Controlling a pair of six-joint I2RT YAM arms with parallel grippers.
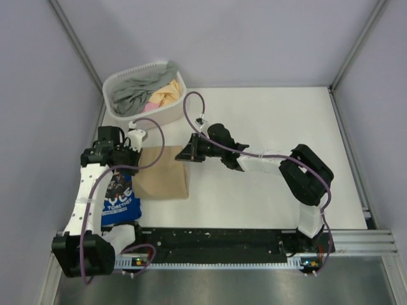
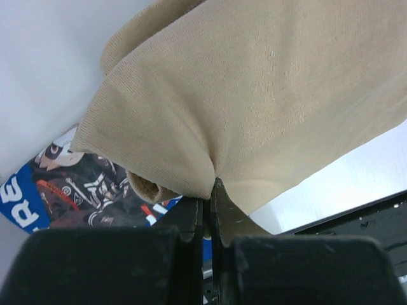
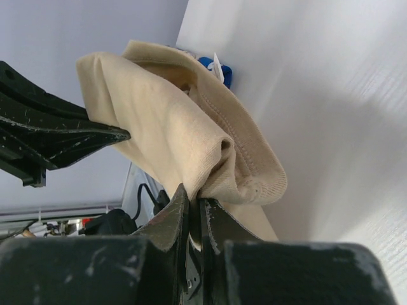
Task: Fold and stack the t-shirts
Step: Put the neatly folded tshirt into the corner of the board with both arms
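Looking down the left wrist camera, I see the left gripper (image 2: 206, 190) with its fingers pressed together on a pinch of the tan t-shirt (image 2: 254, 95). The cloth puckers into a crease right at the tips and spreads wide above and beyond them. Low and to the left of those fingers lies the blue t-shirt (image 2: 76, 184), its dark graphic and a bit of white lettering showing, with the tan cloth hanging over part of it.

On my right wrist view, the right gripper (image 3: 194, 200) is also clamped tight, on a doubled, hemmed edge of the same tan shirt. The fabric rolls over just past the tips. A dark part of the other arm reaches the cloth from the left of these fingers.

From above, the two sets of fingers hold the tan shirt's far edge, one at each end, well apart. The rest of the shirt runs back from them toward the arm bases as a rough rectangle hanging from the grippers. The blue shirt sits on the near side of the left fingers, under that arm and against the tan shirt's left edge. Beyond the left fingers stands a white basket (image 1: 121, 78) holding grey and peach cloth.
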